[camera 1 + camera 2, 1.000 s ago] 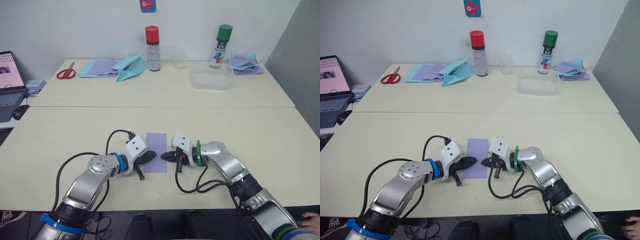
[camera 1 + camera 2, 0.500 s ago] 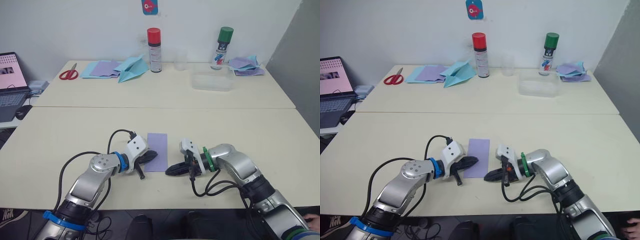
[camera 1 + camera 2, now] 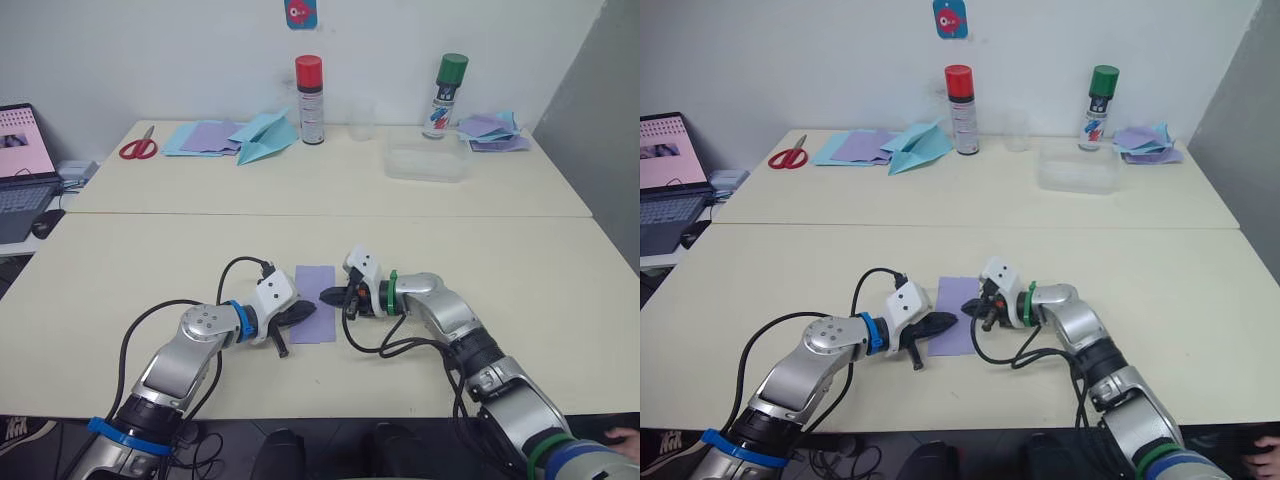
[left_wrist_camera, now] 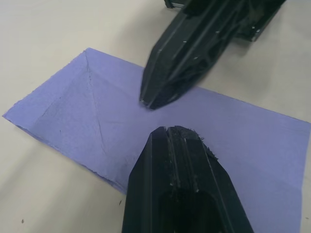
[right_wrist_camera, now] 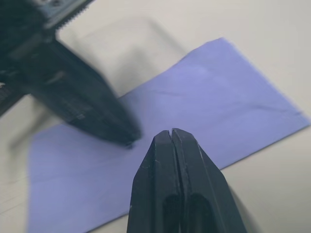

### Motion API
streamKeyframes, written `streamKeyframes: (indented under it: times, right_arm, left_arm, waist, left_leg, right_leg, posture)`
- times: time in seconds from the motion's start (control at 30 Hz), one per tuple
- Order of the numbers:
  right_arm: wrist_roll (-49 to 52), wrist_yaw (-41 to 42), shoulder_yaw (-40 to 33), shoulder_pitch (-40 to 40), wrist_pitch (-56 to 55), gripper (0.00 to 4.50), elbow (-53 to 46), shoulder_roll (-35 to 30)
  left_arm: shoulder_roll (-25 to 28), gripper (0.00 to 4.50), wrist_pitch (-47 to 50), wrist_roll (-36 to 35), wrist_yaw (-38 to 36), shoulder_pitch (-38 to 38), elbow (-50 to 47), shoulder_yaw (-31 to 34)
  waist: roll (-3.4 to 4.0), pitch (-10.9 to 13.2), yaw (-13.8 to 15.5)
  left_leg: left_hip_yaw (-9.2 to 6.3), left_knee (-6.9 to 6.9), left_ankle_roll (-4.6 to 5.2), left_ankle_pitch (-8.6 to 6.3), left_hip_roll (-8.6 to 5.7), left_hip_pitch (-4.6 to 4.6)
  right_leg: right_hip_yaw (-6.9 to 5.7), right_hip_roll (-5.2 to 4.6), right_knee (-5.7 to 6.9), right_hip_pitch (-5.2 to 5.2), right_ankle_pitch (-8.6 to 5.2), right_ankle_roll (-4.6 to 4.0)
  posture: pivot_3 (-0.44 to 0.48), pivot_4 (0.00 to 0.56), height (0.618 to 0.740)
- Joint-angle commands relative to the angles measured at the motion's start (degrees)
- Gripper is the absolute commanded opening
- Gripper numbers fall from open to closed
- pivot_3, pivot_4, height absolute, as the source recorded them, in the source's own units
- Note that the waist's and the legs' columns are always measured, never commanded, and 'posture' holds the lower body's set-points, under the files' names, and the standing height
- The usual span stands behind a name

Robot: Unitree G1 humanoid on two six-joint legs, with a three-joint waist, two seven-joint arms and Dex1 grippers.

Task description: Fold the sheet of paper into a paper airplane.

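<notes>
The sheet of paper (image 3: 314, 290) is lavender and lies flat on the near table as a narrow folded rectangle; creases show on it (image 4: 73, 104). My left gripper (image 3: 304, 313) is shut, its tip resting on the sheet's left side about midway along. My right gripper (image 3: 328, 296) is shut too, tip down on the sheet's right edge. The two tips point at each other a short way apart over the paper (image 5: 218, 92). The paper airplane is on the far table.
On the far table stand a red-capped can (image 3: 309, 86), a green-capped can (image 3: 441, 94), a clear cup (image 3: 360, 118) and a clear tub (image 3: 425, 160). Scissors (image 3: 137, 148), flat sheets (image 3: 205, 137), a light-blue paper plane (image 3: 262, 137) and loose sheets (image 3: 490, 130) lie there. A laptop (image 3: 20, 160) sits far left.
My right gripper swung off the sheet toward the near right, then came back onto the sheet's right edge, farther from me. The left gripper stayed on the paper.
</notes>
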Motion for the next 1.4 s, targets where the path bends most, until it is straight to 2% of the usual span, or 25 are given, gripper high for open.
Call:
streamKeyframes:
  times: [0.03, 0.17, 0.27, 0.5, 0.73, 0.9, 1.0, 1.2, 1.4]
  right_arm:
    - [-3.0, -8.76, -3.88, -3.28, -5.61, 0.02, 7.38, 0.67]
    - [-3.84, -15.25, -7.08, -6.65, -11.3, 0.02, 13.82, 2.19]
    - [-2.97, -14.42, -8.58, -6.97, -14.26, 0.02, 13.6, 2.87]
    - [0.54, -0.99, -5.38, -0.02, -9.73, 0.02, -3.51, 0.56]
    - [0.88, 2.97, -1.09, 5.56, 3.29, 0.02, -17.69, -3.4]
    - [-3.37, 2.09, 4.25, 7.84, 5.67, 0.02, -18.56, -5.4]
    - [-4.15, 0.09, 4.97, 8.55, 7.4, 0.02, -18.44, -4.78]
    - [-4.64, -1.66, 5.44, 8.91, 8.6, 0.02, -18.58, -4.23]
    - [-4.19, -1.79, 5.21, 8.4, 8.86, 0.02, -18.13, -3.88]
  left_arm:
    - [0.29, 0.0, 1.72, 2.44, 0.0, 1.81, 2.69, -2.21]
    - [0.23, 0.0, 1.9, 2.5, 0.12, 2.51, 2.13, -2.36]
    - [-0.01, 0.0, 2.07, 2.47, 0.19, 2.47, 2.1, -2.37]
    - [-0.22, 0.0, 2.03, 2.29, 0.5, 2.5, 2.0, -1.92]
    - [-0.29, 0.0, 1.73, 2.24, 0.69, 2.65, 2.05, -1.64]
    - [-0.27, 0.0, 1.95, 1.5, 0.6, 2.74, 1.28, -0.79]
    - [-0.36, 0.0, 2.77, -0.35, 0.62, 2.84, 0.24, 1.43]
    - [0.2, 0.0, 9.43, -11.15, 0.49, 5.34, -6.33, 13.01]
    - [0.32, 0.0, 13.77, -17.47, 0.39, 6.88, -6.2, 20.47]
  waist:
    - [0.0, 0.0, 0.01]
    - [0.0, 0.0, -0.01]
    - [0.01, 0.01, -0.01]
    - [0.05, 0.03, 0.01]
    - [0.06, 0.04, 0.01]
    - [0.07, 0.04, 0.01]
    - [0.06, 0.03, -0.09]
    - [0.03, 0.08, -0.53]
    - [0.0, 0.12, -0.38]
  left_leg:
    - [0.0, 0.0, 0.01, 0.01, 0.01, 0.0]
    - [0.01, 0.0, 0.02, 0.01, 0.02, -0.01]
    - [0.01, -0.05, 0.02, 0.01, 0.03, -0.02]
    - [-0.03, -0.06, 0.02, 0.01, 0.07, -0.05]
    - [-0.05, -0.07, 0.02, 0.01, 0.07, -0.04]
    - [-0.04, -0.07, 0.02, 0.01, 0.06, -0.04]
    - [-0.03, -0.07, 0.02, 0.01, 0.04, -0.03]
    - [-0.07, -0.15, 0.02, 0.01, 0.13, -0.04]
    - [-0.09, -0.16, 0.01, 0.01, 0.14, -0.07]
  right_leg:
    - [-0.02, 0.0, 0.0, 0.0, 0.02, -0.02]
    - [0.03, 0.0, -0.01, 0.0, 0.04, -0.06]
    - [0.07, -0.01, -0.04, -0.02, 0.04, -0.07]
    - [0.07, -0.02, -0.05, -0.04, 0.03, -0.06]
    - [0.05, -0.03, -0.04, -0.04, 0.03, -0.06]
    - [0.01, -0.03, -0.04, -0.06, 0.02, -0.08]
    - [0.05, -0.03, -0.04, -0.07, 0.01, -0.08]
    - [0.01, 0.01, -0.04, -0.14, -0.01, -0.12]
    - [-0.13, 0.02, -0.04, -0.13, -0.05, -0.2]
  posture:
    - [0.0, 0.15, 0.74]
    - [0.0, 0.15, 0.74]
    - [0.0, 0.15, 0.74]
    - [0.0, 0.15, 0.74]
    - [0.0, 0.15, 0.74]
    - [0.0, 0.15, 0.74]
    - [0.0, 0.15, 0.74]
    - [0.0, 0.15, 0.74]
    - [0.0, 0.15, 0.74]
